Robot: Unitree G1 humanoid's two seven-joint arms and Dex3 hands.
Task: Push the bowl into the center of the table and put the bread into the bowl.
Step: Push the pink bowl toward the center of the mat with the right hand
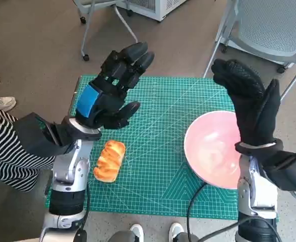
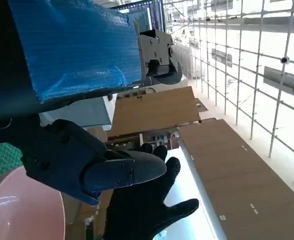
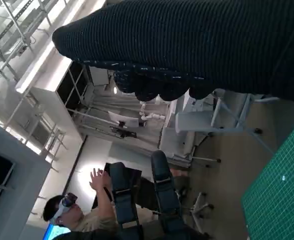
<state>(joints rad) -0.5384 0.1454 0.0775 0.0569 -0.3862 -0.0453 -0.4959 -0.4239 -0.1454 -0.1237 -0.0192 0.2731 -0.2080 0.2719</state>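
Evidently nothing has begun; both hands, left (image 1: 109,96) and right (image 1: 248,103), hover spread and empty; bowl (image 1: 213,148) sits at 3 o'clock, bread (image 1: 109,160) at 8; next, nudge bowl toward centre

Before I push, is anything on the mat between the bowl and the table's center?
Nothing visible. The pink bowl sits at the right edge, bare green mat beside it. The bread lies far left. Both the left hand and right hand hover raised.
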